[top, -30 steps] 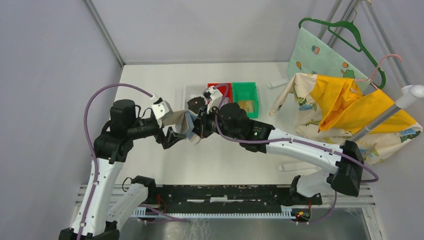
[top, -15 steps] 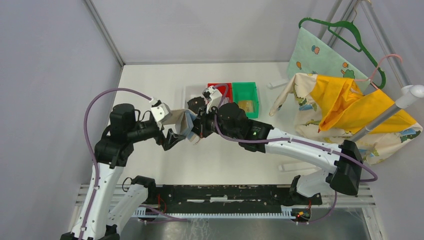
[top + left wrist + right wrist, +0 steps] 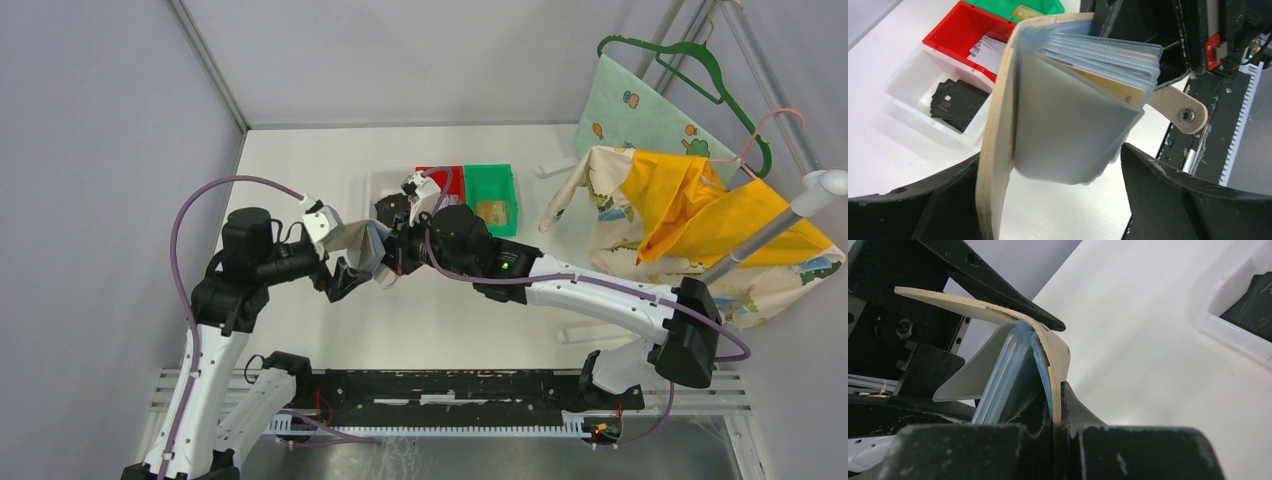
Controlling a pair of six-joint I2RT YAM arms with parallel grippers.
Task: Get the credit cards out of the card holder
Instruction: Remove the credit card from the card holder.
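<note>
The beige card holder (image 3: 362, 243) hangs open above the table between both arms. My right gripper (image 3: 392, 258) is shut on one beige cover flap, which is pinched flat between its fingers in the right wrist view (image 3: 1055, 390). My left gripper (image 3: 1050, 160) stands wide open around the holder. The other cover (image 3: 998, 125) lies against its left finger and the clear sleeves (image 3: 1073, 120) hang free of the right finger. A gold-tan credit card (image 3: 1113, 87) shows inside one sleeve. The snap tab (image 3: 1183, 112) sticks out to the right.
Behind the holder stand a white bin (image 3: 903, 95) with black cards (image 3: 955, 102), a red bin (image 3: 955, 27) with a silvery card (image 3: 988, 50), and a green bin (image 3: 490, 180) with a gold card (image 3: 490, 212). Hangers with cloths (image 3: 690, 210) are at the right.
Both arms have shifted only slightly, the right one a little to the left. The holder stays held open between them.
</note>
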